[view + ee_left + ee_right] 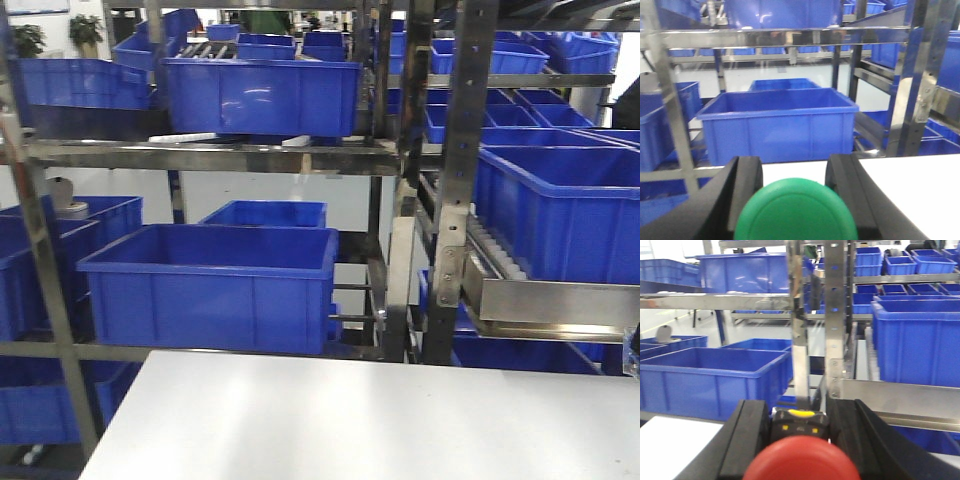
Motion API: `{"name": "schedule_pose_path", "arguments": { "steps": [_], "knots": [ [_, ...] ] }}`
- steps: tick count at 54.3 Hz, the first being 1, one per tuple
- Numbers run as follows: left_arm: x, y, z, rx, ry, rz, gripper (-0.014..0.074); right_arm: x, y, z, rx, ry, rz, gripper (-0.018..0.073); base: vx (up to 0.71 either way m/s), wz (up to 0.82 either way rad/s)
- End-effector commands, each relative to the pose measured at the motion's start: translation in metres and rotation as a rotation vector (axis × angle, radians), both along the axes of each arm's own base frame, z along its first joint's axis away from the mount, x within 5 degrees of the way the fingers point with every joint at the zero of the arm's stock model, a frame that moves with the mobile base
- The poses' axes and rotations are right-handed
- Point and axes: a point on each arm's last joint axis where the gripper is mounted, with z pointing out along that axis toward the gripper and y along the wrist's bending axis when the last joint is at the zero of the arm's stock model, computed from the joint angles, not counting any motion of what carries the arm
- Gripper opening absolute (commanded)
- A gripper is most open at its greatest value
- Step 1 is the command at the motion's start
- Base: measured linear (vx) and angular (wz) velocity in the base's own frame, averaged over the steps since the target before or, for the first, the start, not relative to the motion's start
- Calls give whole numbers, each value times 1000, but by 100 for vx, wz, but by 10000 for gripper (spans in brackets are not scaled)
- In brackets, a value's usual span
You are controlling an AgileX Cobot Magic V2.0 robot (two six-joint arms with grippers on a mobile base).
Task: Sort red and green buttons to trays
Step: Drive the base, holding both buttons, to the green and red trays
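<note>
- Risk of a wrong drop: neither the green tray nor the red tray shows in any view, so we cannot tell on which side each lies. A release made before finding them could put a button in the wrong colour, or on the bare table (pixel 350 420).
- Risk of a slip: each broad domed cap stands out ahead of the fingers, with the grip further back. We judge that a quick swing or a tilt could twist a button loose.
- Risk of a knock: the steel rack (pixel 455 180) and the blue crates (pixel 215 285) stand ahead of both wrists, so a forward reach could strike them.
- Risk of crossing arms, should the trays sit opposite to the arms that carry the matching colours.
- Green button (pixel 796 212): it sits between the left fingers (pixel 742 195), and its cap overlaps both in the wrist view. The base is hidden behind the cap, so we do not see contact directly, but we read the fingers as closed on it. The white table shows beyond.
- Red button (pixel 801 460): it sits between the right fingers (pixel 752 432). Its black-and-yellow base is wedged between them and touches both sides, so these fingers are pinching it.
- Front view: no button to be seen, only table, crates and rack.
</note>
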Motion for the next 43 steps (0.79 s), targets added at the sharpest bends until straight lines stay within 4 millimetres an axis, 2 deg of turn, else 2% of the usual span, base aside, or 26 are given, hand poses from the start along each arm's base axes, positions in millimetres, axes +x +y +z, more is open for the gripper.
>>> {"name": "schedule_pose_path", "arguments": {
  "steps": [1, 43],
  "knots": [
    [-2, 0, 19, -35, -121, -4, -6, -2, 4, 15, 5, -77, 45, -6, -16, 24],
    [-2, 0, 19, -35, -121, -4, -6, -2, 4, 15, 4, -77, 45, -6, -18, 27]
  ]
}}
